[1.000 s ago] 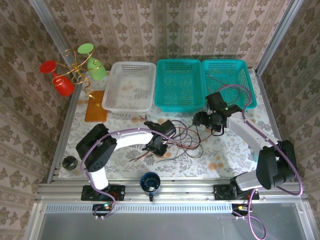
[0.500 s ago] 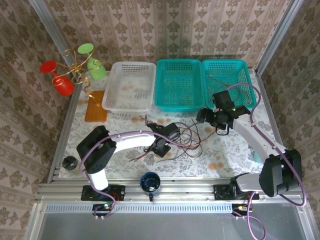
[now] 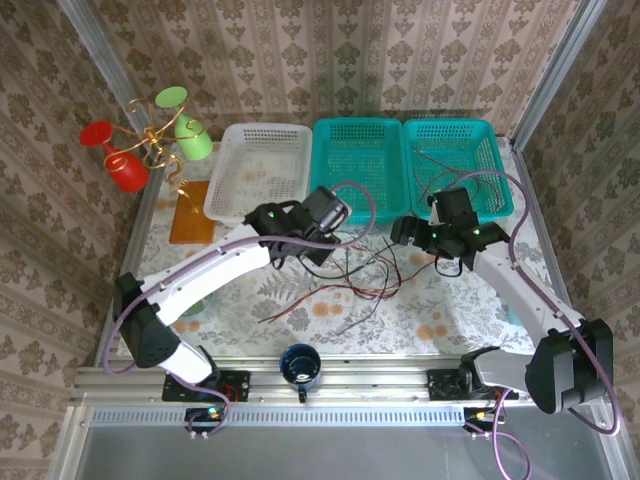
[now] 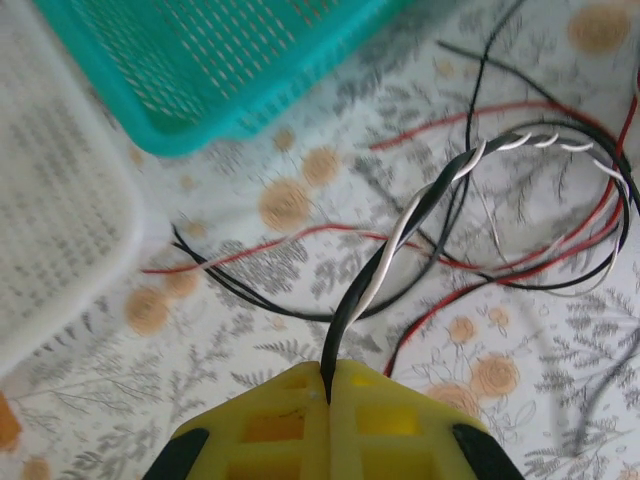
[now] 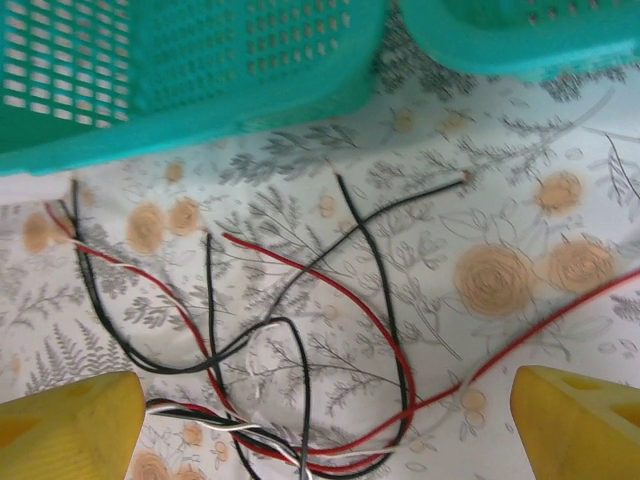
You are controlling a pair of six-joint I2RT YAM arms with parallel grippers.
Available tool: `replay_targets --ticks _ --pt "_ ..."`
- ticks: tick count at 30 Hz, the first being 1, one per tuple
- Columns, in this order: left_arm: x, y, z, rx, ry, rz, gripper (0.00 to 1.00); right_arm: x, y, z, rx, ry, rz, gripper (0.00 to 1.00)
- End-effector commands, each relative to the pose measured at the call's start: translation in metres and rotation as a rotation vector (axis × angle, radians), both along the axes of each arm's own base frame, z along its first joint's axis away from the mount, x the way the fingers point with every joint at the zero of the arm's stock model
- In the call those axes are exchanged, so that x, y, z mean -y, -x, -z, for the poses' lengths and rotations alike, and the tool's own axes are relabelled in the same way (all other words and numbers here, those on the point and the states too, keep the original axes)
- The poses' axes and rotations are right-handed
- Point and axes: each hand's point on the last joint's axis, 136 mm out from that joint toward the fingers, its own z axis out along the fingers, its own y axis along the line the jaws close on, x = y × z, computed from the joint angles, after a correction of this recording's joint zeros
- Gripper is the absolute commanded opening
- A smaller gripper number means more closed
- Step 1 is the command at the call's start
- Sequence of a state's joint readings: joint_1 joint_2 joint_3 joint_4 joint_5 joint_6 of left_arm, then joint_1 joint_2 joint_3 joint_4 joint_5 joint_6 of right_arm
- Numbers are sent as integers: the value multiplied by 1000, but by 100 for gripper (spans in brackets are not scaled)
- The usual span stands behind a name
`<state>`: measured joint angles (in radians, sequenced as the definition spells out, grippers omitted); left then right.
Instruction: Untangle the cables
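The cables (image 3: 365, 282) lie as a loose tangle of thin red, black and white wires on the floral cloth between the two arms. My left gripper (image 3: 303, 252) hovers over the tangle's left side. In the left wrist view its yellow fingers (image 4: 328, 385) are shut on a twisted black-and-white pair (image 4: 420, 205), which rises off the cloth towards them. My right gripper (image 3: 443, 262) hangs over the tangle's right end. Its jaws stand wide open in the right wrist view (image 5: 325, 430), with red (image 5: 330, 290) and black (image 5: 375, 270) wires lying on the cloth below them, untouched.
Three baskets line the back: white (image 3: 258, 172), teal (image 3: 360, 168), and a teal one (image 3: 458, 160) with thin wires inside. A dark cup (image 3: 299, 363) stands at the near edge. An orange board (image 3: 192, 212) and a stand of coloured glasses (image 3: 150, 135) sit at the back left.
My left gripper closed on the twisted pair and swung up and back towards the baskets, lifting it. The right gripper opened wider and drifted slightly right.
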<state>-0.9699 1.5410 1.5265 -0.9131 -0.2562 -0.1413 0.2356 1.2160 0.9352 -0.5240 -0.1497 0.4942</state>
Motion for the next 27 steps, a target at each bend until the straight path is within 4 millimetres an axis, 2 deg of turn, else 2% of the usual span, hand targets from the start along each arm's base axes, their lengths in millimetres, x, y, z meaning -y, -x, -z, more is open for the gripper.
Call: replay_targets --ticks 1,6,11,16,27 --pt "-9 -7 -32 67 -8 27 0 -12 -4 -23 127 -35 -99 96" --pt "-5 -17 -79 170 56 36 0 -16 -7 -48 270 -21 -161 96" --pt "-7 -26 -122 241 114 42 0 -23 -13 -97 526 40 -275 96" --pt "-5 -32 -158 328 178 47 0 -33 -12 -133 649 35 -352 97" --pt "-5 -34 -224 492 328 61 0 -51 -7 -160 723 -51 -440 95"
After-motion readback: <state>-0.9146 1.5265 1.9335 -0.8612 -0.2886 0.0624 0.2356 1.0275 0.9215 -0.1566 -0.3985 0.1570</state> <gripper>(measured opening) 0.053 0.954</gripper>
